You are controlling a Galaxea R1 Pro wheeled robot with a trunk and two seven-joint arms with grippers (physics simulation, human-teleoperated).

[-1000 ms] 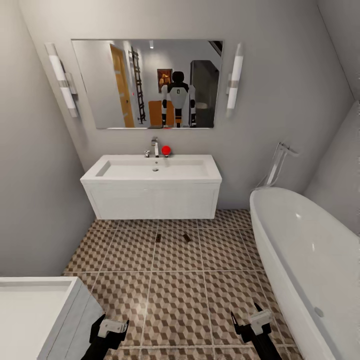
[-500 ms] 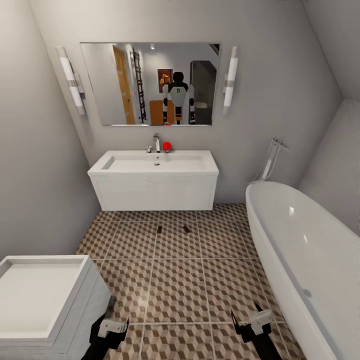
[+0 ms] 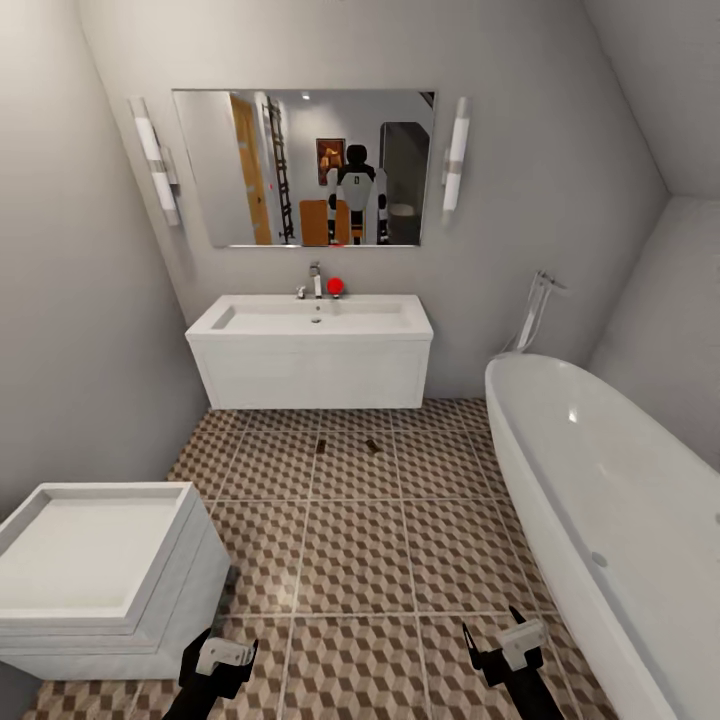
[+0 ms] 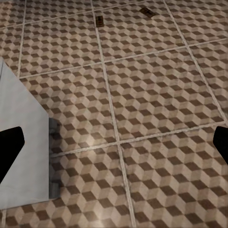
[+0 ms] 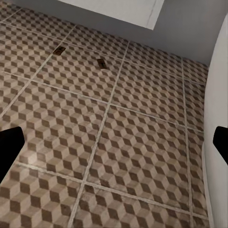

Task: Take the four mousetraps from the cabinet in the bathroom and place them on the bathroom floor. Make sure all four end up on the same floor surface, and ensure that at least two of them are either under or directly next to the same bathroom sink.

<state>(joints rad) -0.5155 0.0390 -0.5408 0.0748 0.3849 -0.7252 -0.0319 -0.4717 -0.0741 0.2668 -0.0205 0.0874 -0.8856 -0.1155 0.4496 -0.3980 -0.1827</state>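
Mousetraps (image 3: 321, 446) and (image 3: 371, 446): two lie on the bathroom floor (image 3: 360, 540), well ahead of my jaws, just before the bathroom sink (image 3: 315, 318), satisfying that condition. Left gripper (image 3: 222, 660) and right gripper (image 3: 508, 648) both spread wide, empty, ready for the remaining traps, I judge.

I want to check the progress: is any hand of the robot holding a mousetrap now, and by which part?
Nothing is held. The left hand and the right hand are both open and empty; two mousetraps lie on the bathroom floor.
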